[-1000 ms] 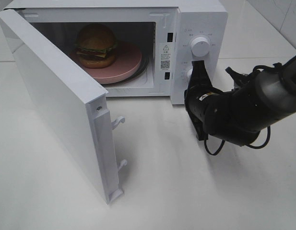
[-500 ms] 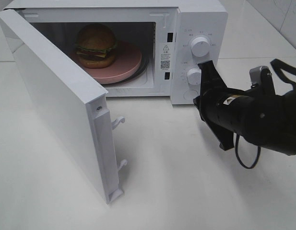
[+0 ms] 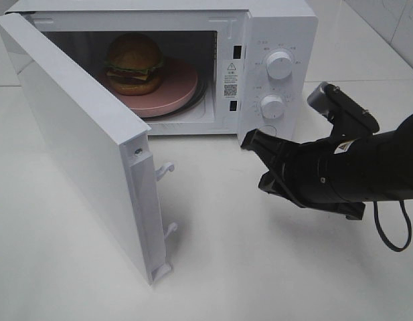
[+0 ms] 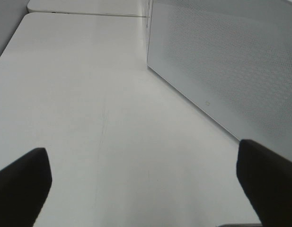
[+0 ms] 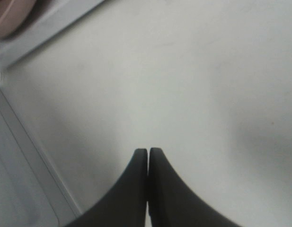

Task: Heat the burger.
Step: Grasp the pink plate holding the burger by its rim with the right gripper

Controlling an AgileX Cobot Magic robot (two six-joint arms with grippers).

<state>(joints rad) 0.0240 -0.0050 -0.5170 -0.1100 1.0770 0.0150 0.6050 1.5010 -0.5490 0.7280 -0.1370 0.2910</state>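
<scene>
Just in front of the microwave's control panel, the right fingers (image 5: pixel 136 184) are pressed together with nothing between them, and they are held low over the bare tabletop (image 3: pixel 260 267), pointing towards the oven's front lower corner. They are near the lower knob (image 3: pixel 272 106) but apart from it, and the upper knob (image 3: pixel 279 65) is likewise untouched. The left fingers (image 4: pixel 22 179) are spread wide and empty above the tabletop, beside a perforated panel (image 4: pixel 231 71); they are not seen in the high view. Further out, the burger (image 3: pixel 134 63) is found inside the microwave (image 3: pixel 280 20), seated on the pink plate (image 3: pixel 179 90) in the cavity. The door (image 3: pixel 79 154) is swung partly open to the left. Loading is therefore judged complete; closing the door and turning a knob to start the heating appear to be left.
</scene>
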